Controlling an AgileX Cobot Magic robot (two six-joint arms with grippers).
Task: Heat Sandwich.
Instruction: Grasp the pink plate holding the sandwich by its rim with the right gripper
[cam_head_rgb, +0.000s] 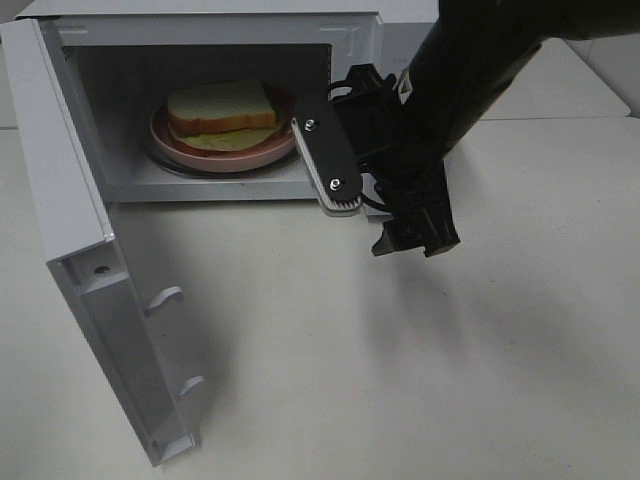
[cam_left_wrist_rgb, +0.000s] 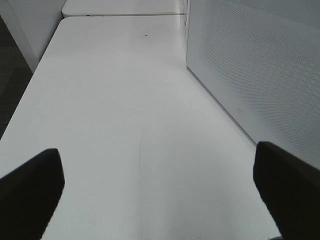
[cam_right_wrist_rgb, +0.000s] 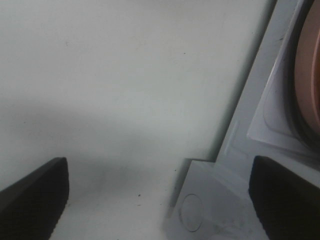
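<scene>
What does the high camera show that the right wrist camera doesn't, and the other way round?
Only the high view: the sandwich and the swung-open door. Only the right wrist view: a small round mark on the front corner of the microwave, seen between the open fingertips of the right gripper. Both: the pink plate, the microwave and the white table.

The microwave (cam_head_rgb: 75, 190) looks like smooth white plastic, its side wall (cam_left_wrist_rgb: 260, 65) finely dotted and matt. The table (cam_head_rgb: 350, 370) is matt white. The pink plate (cam_head_rgb: 225, 158) is smooth, faintly glossy; the sandwich (cam_head_rgb: 222, 103) has soft, porous bread.
</scene>
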